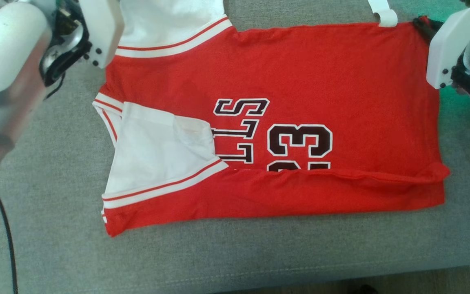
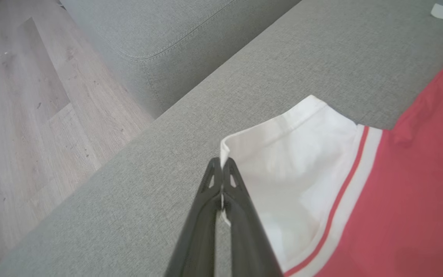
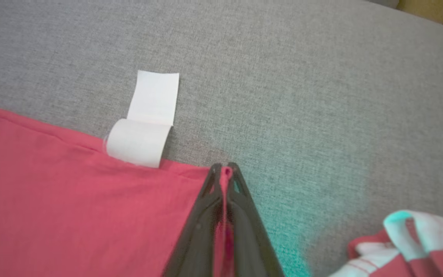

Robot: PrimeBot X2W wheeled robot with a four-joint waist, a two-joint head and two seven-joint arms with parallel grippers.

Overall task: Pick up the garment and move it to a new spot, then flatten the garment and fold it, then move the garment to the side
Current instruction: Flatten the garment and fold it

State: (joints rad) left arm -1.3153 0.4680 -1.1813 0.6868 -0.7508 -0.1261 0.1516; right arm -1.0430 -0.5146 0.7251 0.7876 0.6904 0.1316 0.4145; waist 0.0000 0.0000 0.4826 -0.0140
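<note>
Jersey (image 1: 300,81): red with white trim, lying spread across the middle of the grey cushion (image 1: 259,257). Its shoulder end is toward the cushion's left and its hem toward the cushion's right. The long side nearest the cushion's front edge is folded up over the body, and the fold covers the lower part of the dark "23" (image 1: 300,143). The white sleeve there lies folded in over the body. A white tag (image 3: 144,123) sticks out from the jersey's far long side onto bare cushion, on the cushion's far side.

The left gripper (image 2: 221,165) sits low at the cushion's far left. Its two dark fingers are pressed together on the edge of the other white sleeve (image 2: 290,161), with a sliver of white cloth pinched between them. The left forearm (image 1: 10,81) slants in over the cushion's left part.

The right gripper (image 3: 225,171) is at the cushion's far right, just beside the tag. Its fingers are clamped on the jersey's red hem corner, with the red cloth running up between them to the tips. The right wrist housing (image 1: 455,49) hangs above that corner.

A bunched red-and-white cloth (image 3: 406,246) lies on the cushion further right, apart from the jersey. Wooden floor (image 2: 33,115) shows past the cushion's left end.
</note>
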